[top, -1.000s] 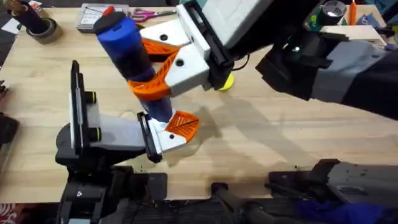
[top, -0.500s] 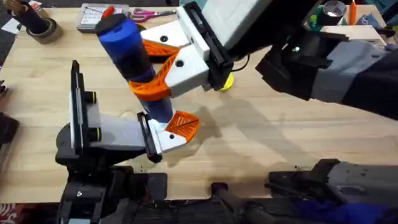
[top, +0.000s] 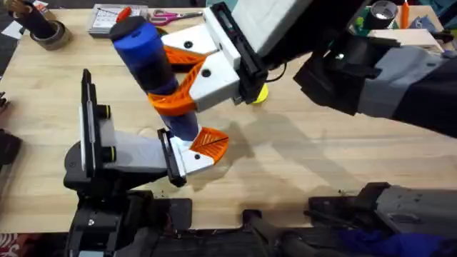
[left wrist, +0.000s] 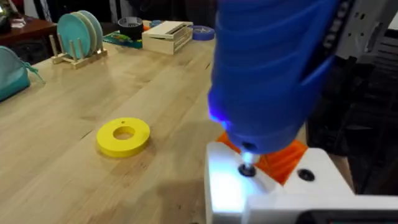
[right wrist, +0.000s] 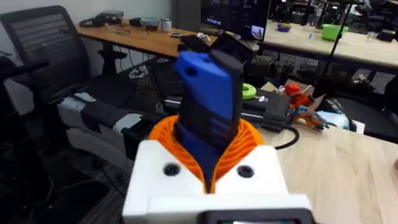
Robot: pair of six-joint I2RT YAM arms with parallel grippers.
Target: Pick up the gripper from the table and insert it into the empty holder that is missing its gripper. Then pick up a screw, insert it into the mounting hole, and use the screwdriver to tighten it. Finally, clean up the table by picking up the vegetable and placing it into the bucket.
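Observation:
The blue screwdriver (top: 146,61) stands tilted over the left arm's front. My right gripper (top: 175,94) reaches across and is shut on it, orange pads clamping its body (right wrist: 208,118). The screwdriver's lit tip (left wrist: 247,163) rests on a screw (left wrist: 247,170) in the white holder (left wrist: 273,193) of my left gripper (top: 194,150). The orange gripper piece (top: 211,143) sits in that holder, just beyond the screw (left wrist: 283,160). The vegetable is out of view, and I cannot pick out the bucket.
A flat yellow ring (left wrist: 123,135) lies on the table, half hidden behind the right gripper (top: 261,93). A tape roll (top: 47,33), a grey tray (top: 114,20) and pink scissors (top: 168,15) line the far edge. A plate rack (left wrist: 79,34) and wooden box (left wrist: 165,35) stand farther off.

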